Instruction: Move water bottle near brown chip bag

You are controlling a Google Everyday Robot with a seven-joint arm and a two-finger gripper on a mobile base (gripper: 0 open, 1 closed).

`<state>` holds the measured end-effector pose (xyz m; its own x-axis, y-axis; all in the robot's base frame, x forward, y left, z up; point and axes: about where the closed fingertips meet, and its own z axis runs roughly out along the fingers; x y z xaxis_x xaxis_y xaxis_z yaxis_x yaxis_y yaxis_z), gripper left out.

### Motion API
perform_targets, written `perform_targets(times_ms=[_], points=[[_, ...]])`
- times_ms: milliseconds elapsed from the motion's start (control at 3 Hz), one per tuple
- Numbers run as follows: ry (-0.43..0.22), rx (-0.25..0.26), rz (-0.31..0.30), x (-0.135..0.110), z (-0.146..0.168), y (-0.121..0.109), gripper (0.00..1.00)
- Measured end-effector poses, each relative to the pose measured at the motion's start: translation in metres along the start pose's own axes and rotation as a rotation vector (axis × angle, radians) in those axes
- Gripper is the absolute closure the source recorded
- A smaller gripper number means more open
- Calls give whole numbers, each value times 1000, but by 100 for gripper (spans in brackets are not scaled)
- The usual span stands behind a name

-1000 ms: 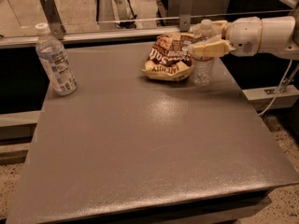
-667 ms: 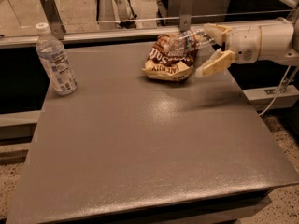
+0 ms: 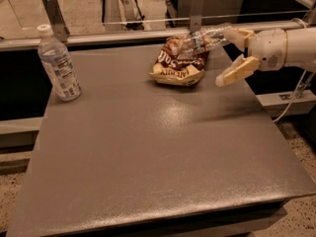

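Surface (image 3: 158, 152): a grey tabletop that fills most of the view. Its near edge and right edge are both in sight. A metal rail (image 3: 123, 33) runs along the far edge.
Open room: the whole near half and the middle of the surface are bare. Everything on it sits along the far side.
Arm (image 3: 291, 46): white, reaching in from the right above the far right corner. A thin cable (image 3: 296, 95) hangs below it, past the right edge.
Brown chip bag (image 3: 177, 65): lies flat and crinkled at the far centre, with its cream edge towards the near side and white lettering on top.
Other bottle (image 3: 58, 65): stands upright at the far left, close to the left edge and well apart from the bag. It has a white cap and a large printed label. How full it is cannot be told.
Water bottle (image 3: 200, 41): tipped over, with its long axis running left to right. Its lower left end is over the far part of the brown chip bag and its higher right end is by the upper finger. Which end bears the cap cannot be told.
Gripper (image 3: 227, 57): just right of the bag, above the surface. Its cream fingers are spread apart, the upper one at the bottle's right end and the lower one angled down, clear of the bottle.
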<state>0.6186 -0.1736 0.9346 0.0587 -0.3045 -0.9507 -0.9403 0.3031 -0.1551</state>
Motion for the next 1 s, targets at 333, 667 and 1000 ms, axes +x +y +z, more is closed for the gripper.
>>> perform_targets(times_ms=[333, 667, 1000], points=[[14, -10, -5, 0, -15, 10, 0], [38, -19, -31, 3, -87, 52, 0], [38, -19, -31, 3, -87, 52, 0]])
